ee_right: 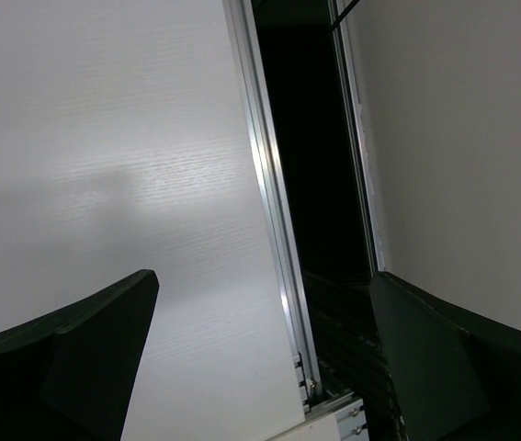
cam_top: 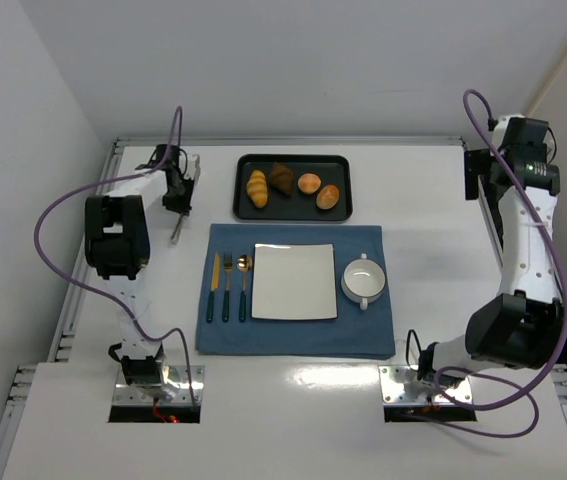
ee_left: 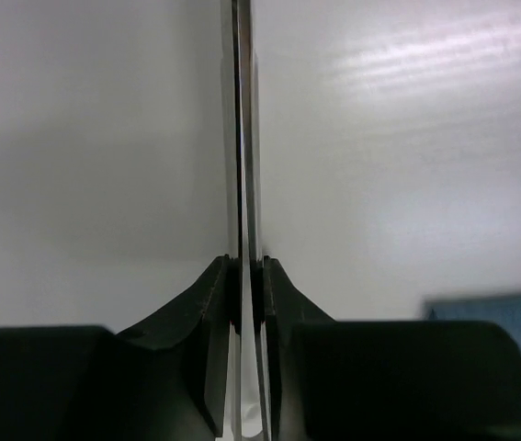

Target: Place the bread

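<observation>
A: Where's the bread [cam_top: 257,188]?

B: At the left end of the black tray [cam_top: 343,165], on the far side of the table [cam_top: 413,190], its long axis running near to far. The dark pastry [cam_top: 282,177] sits just beside it, with two round buns [cam_top: 309,183] further right.

A: And the arms?

B: The left gripper [ee_left: 244,276] is pressed together on a thin metal utensil [cam_top: 177,232]. The wrist view shows it edge-on, so I can't tell whether it's tongs or a flat blade. It hangs left of the tray, over bare table. The right gripper [ee_right: 262,278] is spread wide and holds nothing, off at the far right by the rail [ee_right: 274,211].

A: So the bread isn't lifted yet?

B: I'd judge not. The white plate [cam_top: 294,281] on the blue mat [cam_top: 293,338] is bare and looks the likely target, though the task doesn't name one.

A: What worries you?

B: Mostly the utensil. It's a slim, smooth strip pinched near its middle, so a knock against the tray wall could twist it in the fingers. Approaching from the left is the open side, but an overshoot would shove the bread into the dark pastry. A rounded, ridged roll may also tip off a narrow tool on the way over, landing on the cutlery [cam_top: 228,285] or the mat
</observation>
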Motion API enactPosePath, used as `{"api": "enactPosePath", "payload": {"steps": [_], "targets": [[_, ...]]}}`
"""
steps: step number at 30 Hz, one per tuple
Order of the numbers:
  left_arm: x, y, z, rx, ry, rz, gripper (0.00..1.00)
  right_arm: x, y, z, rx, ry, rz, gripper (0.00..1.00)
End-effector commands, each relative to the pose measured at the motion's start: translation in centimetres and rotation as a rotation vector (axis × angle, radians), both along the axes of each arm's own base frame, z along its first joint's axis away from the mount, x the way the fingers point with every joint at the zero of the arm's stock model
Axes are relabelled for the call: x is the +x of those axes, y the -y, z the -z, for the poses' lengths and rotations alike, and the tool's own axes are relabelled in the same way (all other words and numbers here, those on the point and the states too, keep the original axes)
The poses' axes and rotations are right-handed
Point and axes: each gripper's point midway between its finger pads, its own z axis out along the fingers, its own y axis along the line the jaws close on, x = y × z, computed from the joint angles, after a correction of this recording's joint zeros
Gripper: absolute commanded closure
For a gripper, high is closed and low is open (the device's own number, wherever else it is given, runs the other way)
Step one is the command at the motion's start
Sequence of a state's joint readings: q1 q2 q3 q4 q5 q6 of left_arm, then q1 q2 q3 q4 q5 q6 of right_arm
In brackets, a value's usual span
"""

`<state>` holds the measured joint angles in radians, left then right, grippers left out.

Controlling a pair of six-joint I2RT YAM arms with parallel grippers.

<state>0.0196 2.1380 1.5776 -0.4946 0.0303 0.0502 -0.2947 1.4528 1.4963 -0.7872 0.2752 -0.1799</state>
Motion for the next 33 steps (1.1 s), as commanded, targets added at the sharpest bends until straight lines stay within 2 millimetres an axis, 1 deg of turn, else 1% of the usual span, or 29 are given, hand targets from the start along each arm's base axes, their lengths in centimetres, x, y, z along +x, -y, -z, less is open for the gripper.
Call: {"api": "enactPosePath", "payload": {"steps": [1, 3, 4, 5, 6, 7, 8, 9, 10, 11, 13, 14, 15, 16, 17, 18, 19, 20, 21, 22, 24, 25, 26, 28, 29, 30, 31, 32, 33], "targets": [[0.2, 0.4, -8.1, 0.004, 0.155, 0.089, 1.00, 0.2, 0.2, -2.7, -0.011, 0.090, 0.003, 0.00], [0.4, 1.0, -11.5, -0.010, 0.237, 0.130, 1.00, 0.2, 0.0, -2.3, -0.001, 0.083, -0.005, 0.00], [0.4, 1.2, -14.8, -0.012, 0.309, 0.151, 1.00, 0.1, -0.1, -2.6, -0.004, 0.092, -0.005, 0.00], [0.0, 1.8, -16.0, -0.033, 0.328, 0.169, 1.00, 0.2, -0.2, -2.6, 0.002, 0.094, -0.012, 0.00], [-0.1, 2.1, -17.6, -0.042, 0.366, 0.181, 1.00, 0.1, -0.2, -3.2, -0.005, 0.114, -0.012, 0.00], [-0.7, 2.4, -19.5, -0.059, 0.397, 0.184, 1.00, 0.1, -0.2, -3.2, -0.005, 0.114, -0.012, 0.00], [-1.3, 3.4, -20.0, -0.084, 0.396, 0.211, 1.00, -0.1, -0.3, -3.2, -0.005, 0.115, -0.012, 0.00], [-1.6, 3.4, -20.4, -0.090, 0.396, 0.205, 1.00, -0.3, -0.3, -3.6, -0.009, 0.126, -0.012, 0.00], [-2.0, 4.2, -20.6, -0.102, 0.393, 0.225, 1.00, -0.4, -0.4, -3.2, -0.006, 0.117, -0.012, 0.00], [-2.7, 4.4, -20.9, -0.110, 0.386, 0.230, 1.00, -0.5, -0.6, -3.6, -0.004, 0.130, -0.019, 0.00], [-3.5, 5.0, -20.8, -0.127, 0.376, 0.239, 1.00, -0.7, -0.6, -4.0, -0.007, 0.139, -0.020, 0.00], [-4.1, 5.0, -20.2, -0.129, 0.359, 0.237, 0.96, -0.6, -0.8, -3.6, 0.002, 0.132, -0.028, 0.00], [-4.6, 5.2, -21.1, -0.134, 0.388, 0.246, 0.89, -0.9, -0.9, -4.0, -0.001, 0.144, -0.028, 0.00], [-4.9, 5.2, -21.2, -0.133, 0.399, 0.247, 0.85, -0.9, -1.1, -4.3, 0.002, 0.154, -0.037, 0.00], [-5.2, 5.2, -21.5, -0.132, 0.409, 0.248, 0.76, -1.0, -1.1, -3.9, 0.005, 0.146, -0.037, 0.00], [-5.6, 5.2, -21.1, -0.132, 0.407, 0.248, 0.71, -1.1, -1.1, -4.2, 0.002, 0.155, -0.037, 0.00], [-5.9, 5.2, -22.0, -0.129, 0.429, 0.249, 0.69, -1.3, -1.3, -4.6, 0.004, 0.166, -0.044, 0.00], [-6.1, 5.2, -21.6, -0.131, 0.419, 0.249, 0.69, -1.3, -1.4, -4.1, 0.007, 0.156, -0.044, 0.00], [-6.4, 5.2, -21.9, -0.130, 0.422, 0.249, 0.67, -1.5, -1.4, -4.5, 0.004, 0.166, -0.044, 0.00], [-6.5, 5.2, -21.5, -0.131, 0.413, 0.248, 0.67, -1.5, -1.4, -4.5, 0.004, 0.166, -0.044, 0.00], [-7.0, 5.3, -21.6, -0.139, 0.404, 0.254, 0.67, -1.7, -1.7, -4.4, 0.015, 0.173, -0.046, 0.00], [-7.0, 5.3, -21.6, -0.139, 0.404, 0.254, 0.67, -1.9, -1.7, -4.8, 0.012, 0.183, -0.046, 0.00], [-7.1, 5.3, -22.0, -0.138, 0.413, 0.254, 0.67, -1.9, -1.7, -4.8, 0.012, 0.184, -0.046, 0.00], [-7.2, 5.5, -22.0, -0.153, 0.412, 0.254, 0.66, -2.0, -1.8, -5.1, 0.009, 0.192, -0.047, 0.00], [-7.2, 6.1, -22.0, -0.162, 0.411, 0.271, 0.66, -2.0, -1.8, -5.1, 0.009, 0.192, -0.047, 0.00], [-7.4, 6.1, -21.8, -0.163, 0.401, 0.270, 0.65, -2.0, -1.8, -5.1, 0.009, 0.192, -0.047, 0.00], [-7.4, 6.7, -22.3, -0.164, 0.410, 0.283, 0.63, -2.0, -1.8, -5.1, 0.009, 0.192, -0.047, 0.00], [-7.4, 7.2, -22.3, -0.167, 0.409, 0.295, 0.59, -2.0, -1.8, -5.1, 0.009, 0.192, -0.047, 0.00], [-7.4, 7.2, -22.3, -0.167, 0.409, 0.295, 0.55, -2.0, -1.8, -5.1, 0.009, 0.192, -0.047, 0.00]]}}
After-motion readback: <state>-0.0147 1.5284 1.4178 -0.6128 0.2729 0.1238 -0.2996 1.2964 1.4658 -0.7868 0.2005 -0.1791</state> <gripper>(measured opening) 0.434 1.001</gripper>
